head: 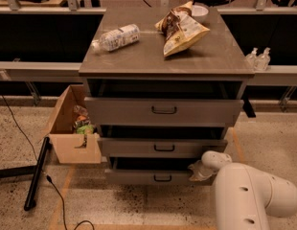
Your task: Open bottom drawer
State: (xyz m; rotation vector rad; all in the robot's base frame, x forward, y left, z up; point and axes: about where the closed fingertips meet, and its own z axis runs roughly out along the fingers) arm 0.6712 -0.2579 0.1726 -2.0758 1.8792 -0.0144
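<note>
- At the foot of the cabinet (153, 56), the bottom drawer (134, 177) is the lowest of three grey fronts, with its small black loop handle (163, 178) at the centre. A dark gap shows above the front, so it looks partly out, though how far is hard to judge.
- Against the cabinet's lower right corner, the gripper (199, 170) sits at the right end of that drawer front, off to the side of the handle. It is nearly closed and starting to open; whether it is holding anything cannot be told.
- Right of the cabinet's base, the white arm (249, 195) reaches in low, probably because the target drawer lies close to the floor.
- On the cabinet's top lie a plastic bottle (115, 37) and a snack bag (179, 28), well above the work and unlikely to interfere.
- Left of the cabinet stands an open cardboard box (67, 143), clear of the line the drawer would slide along.
</note>
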